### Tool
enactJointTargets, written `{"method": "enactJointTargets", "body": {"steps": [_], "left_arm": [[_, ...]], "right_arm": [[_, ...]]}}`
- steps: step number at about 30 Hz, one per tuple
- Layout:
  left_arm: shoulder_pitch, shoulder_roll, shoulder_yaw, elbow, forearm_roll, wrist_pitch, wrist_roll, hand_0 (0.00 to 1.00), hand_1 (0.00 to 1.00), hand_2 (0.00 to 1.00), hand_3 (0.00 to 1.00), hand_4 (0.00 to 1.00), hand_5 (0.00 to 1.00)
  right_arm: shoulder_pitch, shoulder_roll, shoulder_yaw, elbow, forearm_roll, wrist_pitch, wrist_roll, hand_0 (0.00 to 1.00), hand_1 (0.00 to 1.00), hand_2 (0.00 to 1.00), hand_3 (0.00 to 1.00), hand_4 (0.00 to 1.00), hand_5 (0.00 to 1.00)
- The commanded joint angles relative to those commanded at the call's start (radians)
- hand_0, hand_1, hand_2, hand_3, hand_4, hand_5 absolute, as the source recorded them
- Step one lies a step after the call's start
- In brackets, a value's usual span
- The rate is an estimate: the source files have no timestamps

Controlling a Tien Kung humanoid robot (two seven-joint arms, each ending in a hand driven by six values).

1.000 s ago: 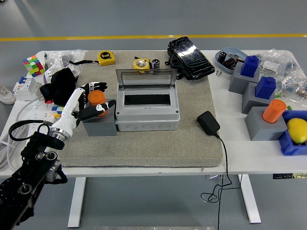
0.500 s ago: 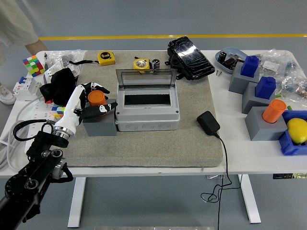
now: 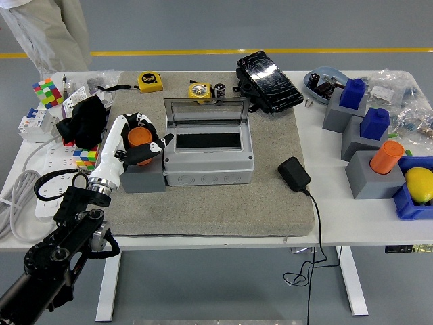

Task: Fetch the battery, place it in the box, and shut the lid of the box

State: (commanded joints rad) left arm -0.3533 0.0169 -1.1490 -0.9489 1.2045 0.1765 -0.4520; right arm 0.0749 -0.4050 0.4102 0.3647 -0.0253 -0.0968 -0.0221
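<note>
Upright orange battery in left hand

1. A smooth grey floor fills the room behind the table.
2. A straight yellow painted line runs across it.
3. The white rectangular table stands on white metal legs.
4. The light is even and soft.

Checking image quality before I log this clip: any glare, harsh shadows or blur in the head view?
Head view: even, diffuse light with only soft shadows; mild sheen on the black case wrapped in film; the clear lid of the grey box is readable, no washout; the left hand at the orange battery looks sharp, no evident motion blur.
</note>
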Motion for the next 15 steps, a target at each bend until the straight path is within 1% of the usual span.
{"method": "enactJointTargets", "body": {"steps": [5,6,10,11,12,15], "left_arm": [[-0.021,-0.017,0.012,0.034,-0.029,0.017,-0.035,0.216,0.147,0.165,0.187,0.708,0.002],[-0.024,-0.017,0.014,0.039,-0.033,0.021,-0.041,0.151,0.097,0.139,0.169,0.659,0.002],[-0.029,-0.017,0.015,0.049,-0.05,0.031,-0.068,0.151,0.097,0.139,0.169,0.659,0.002],[-0.03,-0.017,0.014,0.049,-0.052,0.031,-0.071,0.151,0.097,0.139,0.169,0.659,0.002],[-0.03,-0.017,0.013,0.049,-0.051,0.031,-0.075,0.121,0.078,0.123,0.158,0.681,0.002],[-0.034,-0.015,0.012,0.05,-0.045,0.029,-0.079,0.121,0.078,0.123,0.158,0.681,0.002]], "right_arm": [[0.0,0.0,-0.006,0.0,0.002,0.001,0.0,0.545,0.603,0.592,0.55,0.932,0.483],[0.0,0.0,-0.007,0.0,0.002,0.0,0.0,0.546,0.604,0.593,0.55,0.932,0.483],[0.001,0.0,-0.008,0.0,0.002,0.0,0.001,0.546,0.604,0.593,0.55,0.932,0.483],[0.0,-0.001,-0.008,0.0,0.002,0.0,0.002,0.546,0.604,0.593,0.55,0.932,0.483],[0.0,-0.001,-0.009,0.0,0.003,-0.001,0.002,0.546,0.604,0.592,0.55,0.932,0.482],[0.0,-0.002,-0.012,0.0,0.004,-0.001,0.003,0.546,0.604,0.592,0.55,0.932,0.482]]}}
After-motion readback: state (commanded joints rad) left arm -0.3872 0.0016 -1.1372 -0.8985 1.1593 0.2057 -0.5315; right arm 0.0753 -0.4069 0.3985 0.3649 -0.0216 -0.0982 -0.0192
